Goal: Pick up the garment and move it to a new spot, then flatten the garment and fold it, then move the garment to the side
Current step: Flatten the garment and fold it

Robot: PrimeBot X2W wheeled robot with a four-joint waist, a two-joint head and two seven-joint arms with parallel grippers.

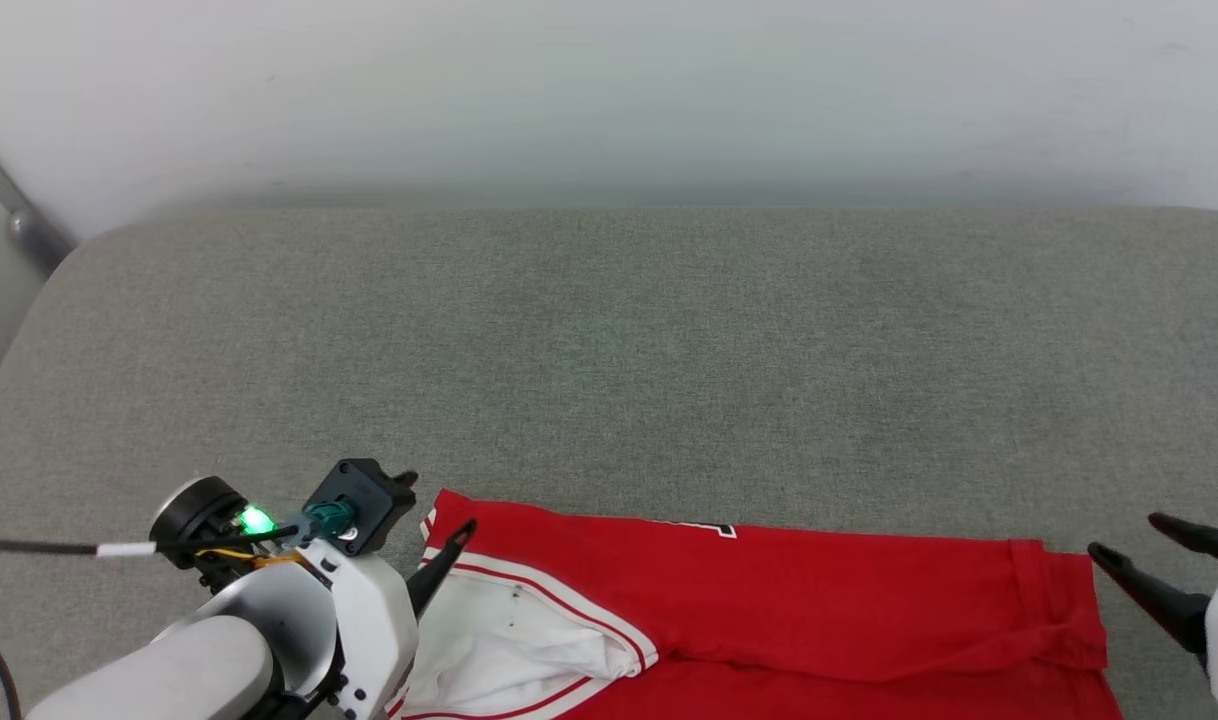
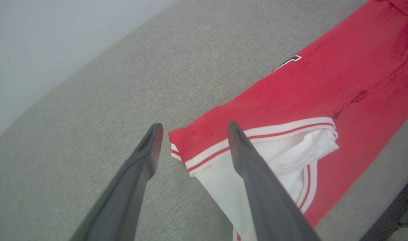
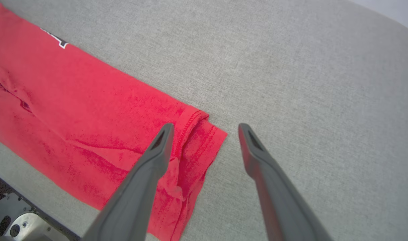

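Garment [image 1: 819,590] lies as a long red strip along the near edge of the grey cushion [image 1: 609,330], folded lengthwise, with the white sleeve at its left end. Left gripper [image 2: 194,128] is spread at the sleeve corner and right gripper [image 3: 205,129] is spread at the hem corner — neither pinches cloth. Judged: flattening done, folding partway — the crosswise fold and the move aside are left.

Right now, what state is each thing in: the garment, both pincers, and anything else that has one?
Garment, folded into a long strip, lying flat on the grey cushion, white sleeve on top at its left end.
Left pincer, open, empty, at the sleeve-end corner.
Right pincer, open, empty, at the hem-end corner.
Green light on the left arm, lit.
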